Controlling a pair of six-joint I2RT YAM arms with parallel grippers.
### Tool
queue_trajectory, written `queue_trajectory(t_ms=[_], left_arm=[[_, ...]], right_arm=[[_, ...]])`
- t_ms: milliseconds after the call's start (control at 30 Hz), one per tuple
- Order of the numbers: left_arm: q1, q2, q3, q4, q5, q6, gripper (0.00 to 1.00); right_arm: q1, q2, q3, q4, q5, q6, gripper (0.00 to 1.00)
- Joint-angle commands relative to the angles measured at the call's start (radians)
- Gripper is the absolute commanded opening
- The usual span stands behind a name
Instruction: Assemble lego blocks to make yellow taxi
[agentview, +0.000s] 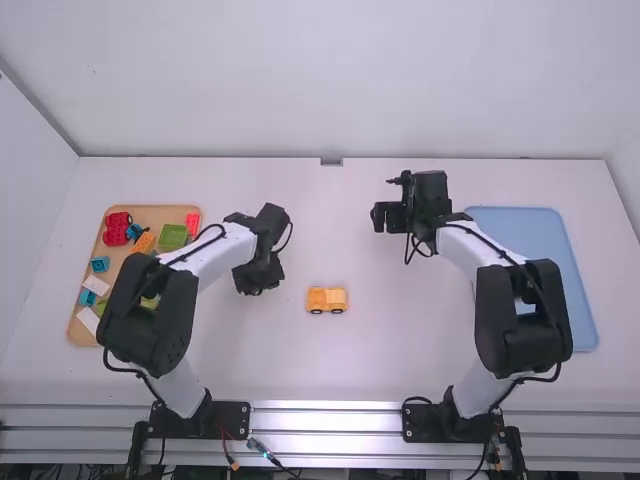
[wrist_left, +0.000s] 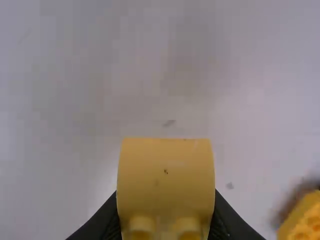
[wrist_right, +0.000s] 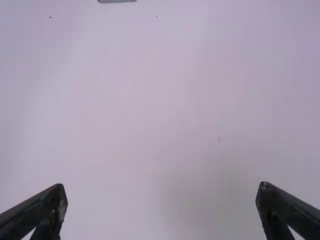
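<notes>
In the high view my left gripper (agentview: 262, 282) is over the table left of the orange-yellow car (agentview: 327, 300), which stands on its dark wheels at the middle. The left wrist view has my left gripper (wrist_left: 166, 220) shut on a yellow block (wrist_left: 166, 175) with studs, and part of the yellow car (wrist_left: 306, 220) lies at the lower right corner. My right gripper (agentview: 380, 217) is high on the right side of the table; in the right wrist view my right gripper (wrist_right: 162, 210) stands open, its fingers wide apart with nothing between them.
An orange-brown tray (agentview: 152, 215) at the left holds several loose blocks, among them a red one (agentview: 117, 229) and a green one (agentview: 173, 237); the left arm partly covers it. A blue tray (agentview: 540, 240) lies at the right, partly behind the right arm.
</notes>
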Motion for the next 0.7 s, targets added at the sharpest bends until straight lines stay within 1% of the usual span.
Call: queue_trajectory(t_ms=[0,67,100,167,267,300,367,433,467,500,667], left_arm=[[0.007,-0.003,0.039,-0.100,-0.027,-0.553,0.02],[0.005,-0.003,0.048,-0.161,-0.018,-0.697,0.02],[-0.004,-0.003,0.048,-0.156,-0.010,-0.769,0.02],[-0.003,-0.003,0.045,-0.114,0.016,-0.795,0.02],[-0.001,-0.003,0.039,-0.036,0.103,-0.800,0.02],[-0.009,-0.003,0.026,0.013,0.154,-0.807,0.02],[-0.011,-0.003,0.008,0.048,0.176,-0.878,0.02],[-0.010,-0.003,-0.024,0.048,0.192,-1.072,0.02],[-0.010,-0.003,-0.029,0.045,0.194,-1.098,0.02],[-0.011,-0.003,-0.042,0.034,0.208,-1.176,0.02],[-0.010,-0.003,-0.066,0.061,0.233,-1.196,0.02]], right_arm=[[0.002,-0.015,0.029,-0.003,0.002,0.003,0.99],[0.002,-0.015,0.029,-0.002,0.002,0.010,0.99],[0.004,-0.015,0.029,0.000,0.002,0.010,0.99],[0.010,-0.015,0.029,0.000,0.002,0.010,0.99],[0.010,-0.015,0.029,-0.001,0.002,0.010,0.99],[0.010,-0.015,0.029,-0.006,0.002,0.010,0.99],[0.010,-0.015,0.029,-0.011,0.002,0.010,0.99],[0.010,-0.015,0.029,-0.021,0.002,0.010,0.99],[0.010,-0.015,0.029,-0.023,0.002,0.010,0.99],[0.010,-0.015,0.029,-0.026,0.002,0.009,0.99],[0.010,-0.015,0.029,-0.025,0.002,0.010,0.99]])
